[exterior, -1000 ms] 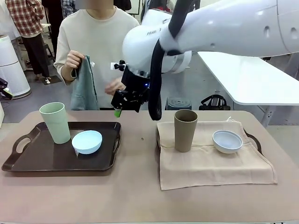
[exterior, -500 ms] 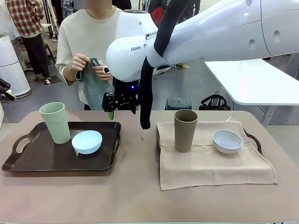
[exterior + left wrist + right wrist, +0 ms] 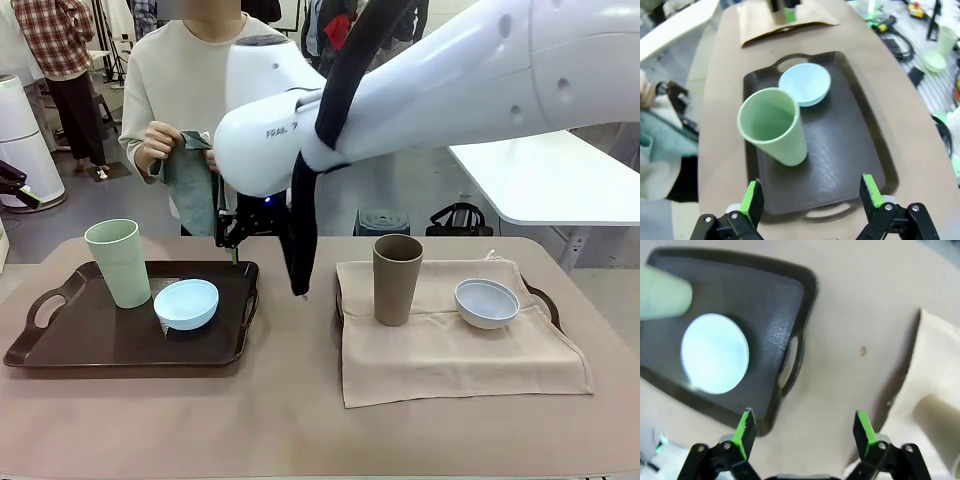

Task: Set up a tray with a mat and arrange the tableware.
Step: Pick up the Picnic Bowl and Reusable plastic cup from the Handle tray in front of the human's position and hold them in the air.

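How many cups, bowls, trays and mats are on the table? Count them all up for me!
Cups: 2 (green cup, brown cup)
Bowls: 2 (light blue bowl, whitish bowl)
Trays: 2 (bare tray, covered tray peeking out from under the mat)
Mats: 1 (beige mat)
Total: 7

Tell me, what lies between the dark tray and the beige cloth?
Bare tabletop with one tiny brown speck, as the right wrist view shows.

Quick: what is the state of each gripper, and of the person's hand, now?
Left gripper: open, empty.
Right gripper: open, empty.
Person's hand: holding a grey-green cloth.
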You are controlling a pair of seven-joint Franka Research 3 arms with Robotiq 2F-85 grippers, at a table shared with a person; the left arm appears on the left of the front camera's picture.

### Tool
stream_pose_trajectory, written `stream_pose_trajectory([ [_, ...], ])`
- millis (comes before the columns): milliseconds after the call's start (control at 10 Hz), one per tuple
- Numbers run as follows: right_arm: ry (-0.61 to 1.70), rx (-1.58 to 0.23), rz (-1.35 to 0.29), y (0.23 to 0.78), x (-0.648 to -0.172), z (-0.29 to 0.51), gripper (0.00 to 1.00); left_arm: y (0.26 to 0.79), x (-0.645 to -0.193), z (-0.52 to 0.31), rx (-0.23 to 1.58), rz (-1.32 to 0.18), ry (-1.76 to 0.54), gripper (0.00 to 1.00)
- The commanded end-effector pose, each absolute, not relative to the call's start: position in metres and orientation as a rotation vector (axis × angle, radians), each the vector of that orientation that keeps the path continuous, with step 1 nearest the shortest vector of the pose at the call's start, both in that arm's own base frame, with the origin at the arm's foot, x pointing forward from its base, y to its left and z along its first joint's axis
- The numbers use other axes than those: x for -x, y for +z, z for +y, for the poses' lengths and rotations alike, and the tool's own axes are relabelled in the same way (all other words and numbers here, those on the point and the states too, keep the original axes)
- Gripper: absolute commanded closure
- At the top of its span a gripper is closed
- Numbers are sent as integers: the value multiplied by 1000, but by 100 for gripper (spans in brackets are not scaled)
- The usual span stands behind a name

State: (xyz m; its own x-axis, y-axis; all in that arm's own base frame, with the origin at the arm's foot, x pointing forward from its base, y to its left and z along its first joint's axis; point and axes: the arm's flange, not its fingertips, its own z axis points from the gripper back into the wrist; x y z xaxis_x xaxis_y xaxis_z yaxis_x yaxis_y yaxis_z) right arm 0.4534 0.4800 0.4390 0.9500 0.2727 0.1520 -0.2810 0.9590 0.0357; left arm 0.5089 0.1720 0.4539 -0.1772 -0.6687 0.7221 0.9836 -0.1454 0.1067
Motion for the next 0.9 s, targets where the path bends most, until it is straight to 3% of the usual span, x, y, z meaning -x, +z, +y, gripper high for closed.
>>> stream_pose_trajectory([
  [0,145,-6,-115,427,-459,512,0,440,-507,156,567,-704,-1542,0],
  [800,285,-155,-55,384,-466,542,0,400,-542,148,619,-665,-1427,0],
])
